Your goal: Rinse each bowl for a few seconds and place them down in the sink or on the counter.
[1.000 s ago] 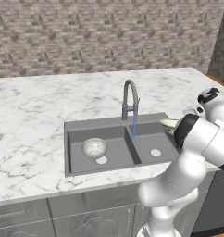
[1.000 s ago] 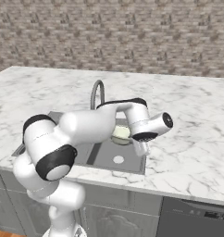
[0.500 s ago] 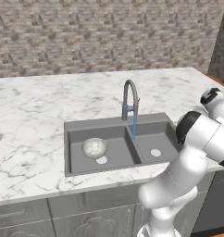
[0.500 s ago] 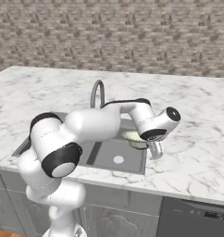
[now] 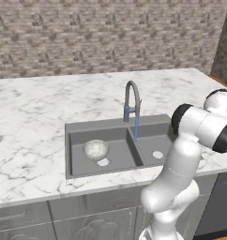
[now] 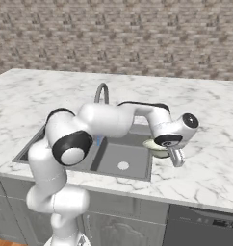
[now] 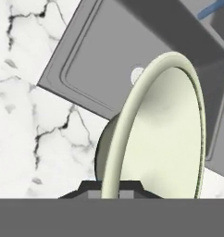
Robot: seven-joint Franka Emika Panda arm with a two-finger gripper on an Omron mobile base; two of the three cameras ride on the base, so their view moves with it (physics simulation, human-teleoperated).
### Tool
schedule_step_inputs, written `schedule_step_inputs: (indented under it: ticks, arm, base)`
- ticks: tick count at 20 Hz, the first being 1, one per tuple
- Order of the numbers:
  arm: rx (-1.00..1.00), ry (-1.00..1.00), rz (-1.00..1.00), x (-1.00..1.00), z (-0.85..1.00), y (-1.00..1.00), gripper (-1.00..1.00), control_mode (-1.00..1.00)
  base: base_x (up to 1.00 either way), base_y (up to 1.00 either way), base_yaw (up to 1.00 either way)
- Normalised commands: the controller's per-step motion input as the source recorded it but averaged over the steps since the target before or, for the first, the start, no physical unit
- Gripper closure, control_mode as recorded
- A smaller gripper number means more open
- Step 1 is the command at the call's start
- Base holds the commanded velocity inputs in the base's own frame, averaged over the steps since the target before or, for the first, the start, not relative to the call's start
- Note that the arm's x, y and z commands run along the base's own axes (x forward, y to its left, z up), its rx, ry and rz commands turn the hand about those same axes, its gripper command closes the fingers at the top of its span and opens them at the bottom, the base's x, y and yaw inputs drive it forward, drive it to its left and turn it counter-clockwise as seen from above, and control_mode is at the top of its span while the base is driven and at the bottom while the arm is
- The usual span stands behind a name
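Observation:
The cream-green bowl (image 6: 153, 144) hangs tilted on edge in my gripper (image 6: 176, 157), which is shut on its rim. It sits over the right rim of the sink (image 6: 113, 156), where the basin meets the counter (image 6: 210, 168). In the hand view the bowl (image 7: 164, 139) shows its pale inside, with its rim pinched in the gripper (image 7: 110, 192) and the right basin's drain (image 7: 137, 74) beyond. The mottled grey-white bowl (image 5: 95, 150) rests in the left basin of the sink (image 5: 68, 129). In the left base view my own arm hides the hand.
Water runs in a thin blue stream (image 5: 135, 127) from the gooseneck faucet (image 5: 132, 101) into the sink. White marble counter (image 5: 31, 117) lies on all sides of the sink, and a brick wall stands behind it.
My arm has swung right, carrying the cream-green bowl from the right basin near the faucet out to the sink's right rim beside the counter. The grey-white bowl has not moved.

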Motion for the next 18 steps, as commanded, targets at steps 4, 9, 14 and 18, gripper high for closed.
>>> schedule_step_inputs:
  ticks: [4,9,14,18]
  arm:
    - [0.0,0.01,-0.02,0.32,-0.31,-0.71,1.0,-1.0]
    - [-0.01,0.07,0.0,0.31,-0.49,-0.5,1.0,-1.0]
    - [0.0,0.0,0.0,0.03,-0.05,-0.33,1.0,-1.0]
    - [0.0,0.0,0.0,0.0,-0.03,-0.01,-1.0,-1.0]
  base:
    - [0.0,0.0,0.0]
    - [0.0,0.0,0.0]
    - [0.0,0.0,0.0]
    - [0.0,0.0,0.0]
